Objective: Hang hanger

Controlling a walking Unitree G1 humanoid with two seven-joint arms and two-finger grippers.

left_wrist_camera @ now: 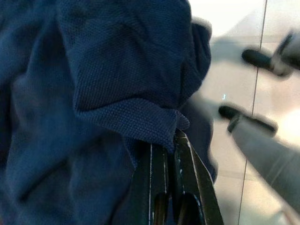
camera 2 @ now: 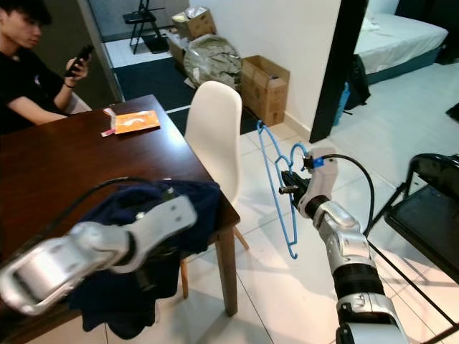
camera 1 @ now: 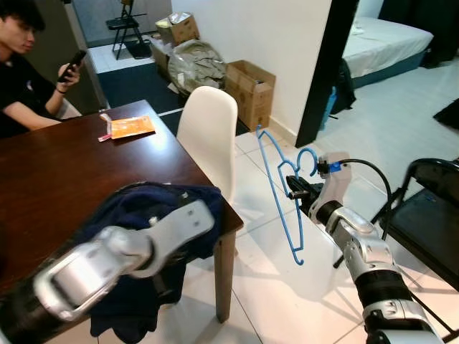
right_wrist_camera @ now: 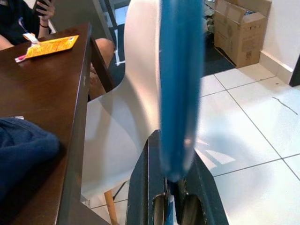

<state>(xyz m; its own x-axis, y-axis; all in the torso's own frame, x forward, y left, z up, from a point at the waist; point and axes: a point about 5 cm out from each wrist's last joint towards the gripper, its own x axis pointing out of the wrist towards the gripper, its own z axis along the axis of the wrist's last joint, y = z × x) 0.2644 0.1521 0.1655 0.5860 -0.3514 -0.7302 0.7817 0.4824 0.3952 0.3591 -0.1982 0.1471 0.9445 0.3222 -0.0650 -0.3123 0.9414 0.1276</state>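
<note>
A blue wire hanger (camera 1: 276,179) hangs upright in the air to the right of the table, over the tiled floor. My right gripper (camera 1: 294,190) is shut on it just below its hook; in the right wrist view the hanger (right_wrist_camera: 180,70) rises from between the shut fingers (right_wrist_camera: 140,187). A navy garment (camera 1: 143,204) is bunched on the near right corner of the dark wooden table (camera 1: 64,165) and droops over its edge. My left gripper (left_wrist_camera: 165,143) is shut on a fold of this garment (left_wrist_camera: 93,70), with the silver left arm (camera 1: 122,254) lying across it.
A white chair (camera 1: 208,129) stands at the table's right side, between table and hanger. A person (camera 1: 21,79) sits at the far left with a phone. An orange packet (camera 1: 131,127) lies on the table. Cardboard boxes (camera 1: 251,89) line the wall. A black folding chair (camera 1: 430,215) stands at right.
</note>
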